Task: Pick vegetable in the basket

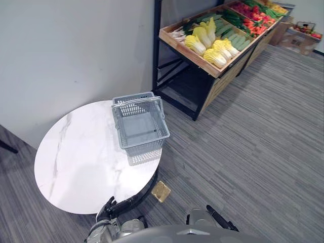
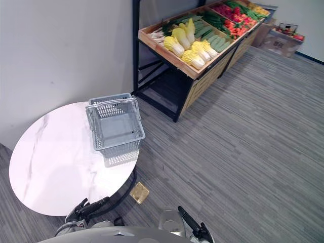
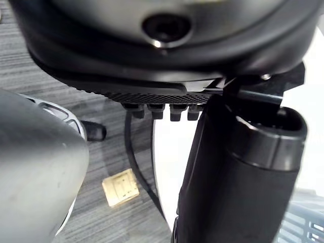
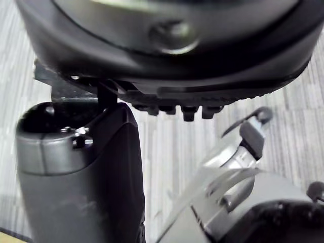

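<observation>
1. Nearest the viewpoint, the dark left hand [image 1: 111, 207] and the dark right hand [image 1: 218, 216] hang low in front of the robot. The fingers of both are straight to relaxed, and neither hand has hold of anything.
2. The grey plastic lattice basket [image 1: 143, 148] stands upright and empty on the round white marble-pattern table [image 1: 76, 162]. It sits close to the table's rim, on the side facing the produce.
3. No vegetable is collected yet. The yellow-green leafy cabbages [image 1: 223, 49] lie packed together and touching on the sloped wooden display rack [image 1: 202, 65]. They are well apart from both hands and from the basket.
4. Hazard: the robot probably has to walk to the rack. A poor approach would leave the hand short of the produce.
5. Hazard: lifting one cabbage from the sloped, crowded row may dislodge its neighbours.
6. Hazard: a heavy drop or a brush from an arm may push the basket off the table edge.
</observation>
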### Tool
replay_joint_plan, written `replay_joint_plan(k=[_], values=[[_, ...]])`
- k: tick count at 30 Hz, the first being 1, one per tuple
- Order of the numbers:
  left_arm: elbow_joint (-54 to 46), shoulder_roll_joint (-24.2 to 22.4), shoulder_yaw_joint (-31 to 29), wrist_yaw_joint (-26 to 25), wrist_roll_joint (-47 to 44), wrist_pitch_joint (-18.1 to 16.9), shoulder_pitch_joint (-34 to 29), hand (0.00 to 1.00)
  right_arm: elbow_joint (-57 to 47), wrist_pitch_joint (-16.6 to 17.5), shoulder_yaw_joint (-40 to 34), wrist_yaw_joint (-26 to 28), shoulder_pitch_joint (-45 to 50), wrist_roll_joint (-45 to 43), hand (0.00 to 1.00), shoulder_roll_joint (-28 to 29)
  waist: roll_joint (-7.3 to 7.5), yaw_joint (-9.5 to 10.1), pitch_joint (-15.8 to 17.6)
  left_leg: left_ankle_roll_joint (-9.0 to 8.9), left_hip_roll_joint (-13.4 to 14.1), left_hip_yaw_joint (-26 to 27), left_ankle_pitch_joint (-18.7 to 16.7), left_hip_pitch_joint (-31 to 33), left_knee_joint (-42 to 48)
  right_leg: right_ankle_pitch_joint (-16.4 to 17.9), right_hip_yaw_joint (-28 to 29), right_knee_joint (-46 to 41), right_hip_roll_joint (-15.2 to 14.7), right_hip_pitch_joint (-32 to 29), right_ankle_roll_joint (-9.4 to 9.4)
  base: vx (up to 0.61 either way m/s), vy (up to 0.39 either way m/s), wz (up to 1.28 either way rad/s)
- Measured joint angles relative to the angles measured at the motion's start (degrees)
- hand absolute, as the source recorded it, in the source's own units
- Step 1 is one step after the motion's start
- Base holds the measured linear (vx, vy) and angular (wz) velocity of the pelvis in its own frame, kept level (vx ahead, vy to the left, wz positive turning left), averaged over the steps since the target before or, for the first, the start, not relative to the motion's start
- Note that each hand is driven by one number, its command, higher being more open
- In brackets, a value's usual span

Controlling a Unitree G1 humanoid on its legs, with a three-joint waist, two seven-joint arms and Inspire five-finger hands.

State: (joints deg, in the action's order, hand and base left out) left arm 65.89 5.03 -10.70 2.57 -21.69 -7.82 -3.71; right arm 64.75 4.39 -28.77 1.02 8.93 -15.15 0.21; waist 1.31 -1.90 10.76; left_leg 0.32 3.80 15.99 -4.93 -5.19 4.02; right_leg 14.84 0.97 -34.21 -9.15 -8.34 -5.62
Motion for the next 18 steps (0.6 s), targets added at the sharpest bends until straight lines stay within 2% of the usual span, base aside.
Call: replay_joint_plan(k=[2, 3, 4, 5, 6, 7, 8, 10, 11, 14, 18], values=[[-0.01, -1.09, -2.18, -0.08, 0.29, 0.41, 0.69, 1.0, 0.07, -0.35, -0.44, -0.27, 1.27, -0.94, 1.0, -0.06, -0.74, 0.09, 0.07, -1.05, 1.68, -2.72, -0.67, 0.92, 1.08, -0.26, 4.54, 5.66, 2.96, -0.33, -0.31, 0.19, -0.237, 0.83], [-0.12, -1.73, -4.26, -0.17, 0.33, 0.34, 0.69, 1.0, 0.08, -0.55, -0.45, -0.43, 2.48, -1.0, 1.0, 0.04, -0.8, 0.18, 0.01, -2.16, 2.6, -4.72, -1.11, 1.46, 1.6, -0.99, 8.04, 10.69, 4.62, 0.27, -1.05, 0.19, -0.278, 1.02], [-0.56, -1.79, -6.23, -0.28, 0.59, 0.39, 0.22, 1.0, 0.07, -0.72, 0.03, -0.61, 3.52, -0.96, 1.0, 0.77, 0.56, 0.29, -0.55, -3.5, 2.3, -6.23, -1.73, 2.07, 2.37, -2.26, 9.01, 15.77, 3.68, 1.25, -2.6, 0.21, -0.302, 1.06], [-1.33, -1.25, -6.71, -0.3, 1.14, 0.35, -0.18, 1.0, 0.07, -0.78, 0.09, -0.76, 4.3, -0.96, 1.0, 1.63, 2.01, 0.29, -0.86, -4.0, 1.63, -6.58, -2.05, 2.18, 2.77, -3.45, 8.26, 17.27, 2.25, 1.86, -2.67, 0.26, -0.397, 1.21], [-2.04, -0.81, -8.22, -0.87, 1.92, 0.32, -0.55, 1.0, 0.35, -1.23, 0.26, -1.08, 5.16, -0.97, 1.0, 3.31, 4.23, 0.15, -1.05, -5.67, 1.42, -6.72, -2.88, 2.29, 4.65, -5.94, 5.31, 16.63, 0.17, 3.18, -1.91, 0.28, -0.434, 1.18], [-2.43, -1.67, -8.22, -1.1, 2.11, 0.44, -0.72, 1.0, -0.01, -1.55, -0.08, -0.96, 5.93, -1.58, 1.0, 2.7, 3.12, 0.16, -1.27, -6.06, 3.36, -6.03, -3.03, 3.05, 6.09, -4.96, 2.01, 15.37, 0.71, 3.44, -0.88, 0.29, -0.49, 1.37], [-3.2, -3.3, -8.4, -1.12, 2.36, 0.29, -1.16, 1.0, -0.46, -1.51, 0.23, -1.18, 6.12, -1.38, 1.0, 1.09, 0.92, 0.34, -2.02, -7.99, 6.03, -6.33, -2.38, 4.28, 7.1, -3.79, -1.32, 15.04, 1.68, 4.04, -0.17, 0.22, -0.333, 1.05], [-3.29, -4.64, -8.49, -1.14, 2.44, 0.41, -1.38, 1.0, -0.59, -1.23, 0.6, -2.09, 5.13, -0.91, 1.0, -0.71, -1.26, 0.6, -2.53, -9.27, 7.04, -7.88, -0.75, 5.17, 6.23, -3.52, -5.79, 15.59, 2.49, 5.89, 0.2, 0.23, -0.226, 1.08], [-3.27, -4.75, -8.5, -1.17, 2.48, 0.39, -1.38, 1.0, -0.89, -1.04, 0.9, -2.08, 4.07, -0.93, 1.0, -0.79, -1.48, 0.54, -2.49, -8.89, 7.09, -8.8, 1.08, 5.12, 4.51, -3.5, -8.45, 15.53, 2.55, 7.17, 0.24, 0.21, -0.19, 1.19], [-3.02, -4.42, -7.56, -1.19, 2.55, 0.39, -1.26, 1.0, -1.51, -0.04, 1.22, -1.92, 1.54, -0.89, 1.0, -0.69, -1.32, 0.96, -2.56, -8.39, 6.75, -10.8, 4.7, 4.61, -0.42, -3.49, -11.78, 15.52, 2.55, 8.61, 0.29, 0.14, -0.098, 1.06], [-2.04, -2.78, -5.24, -1.24, 2.05, 0.47, -1.06, 1.0, -1.61, 0.19, 1.26, -1.44, -1.53, -0.8, 1.0, -0.53, -0.41, 2.11, -2.75, -8.31, 5.63, -11.64, 7.6, 3.62, -5.31, -3.31, -11.17, 15.59, 2.44, 8.56, 0.63, 0.03, 0.0, 0.35]])
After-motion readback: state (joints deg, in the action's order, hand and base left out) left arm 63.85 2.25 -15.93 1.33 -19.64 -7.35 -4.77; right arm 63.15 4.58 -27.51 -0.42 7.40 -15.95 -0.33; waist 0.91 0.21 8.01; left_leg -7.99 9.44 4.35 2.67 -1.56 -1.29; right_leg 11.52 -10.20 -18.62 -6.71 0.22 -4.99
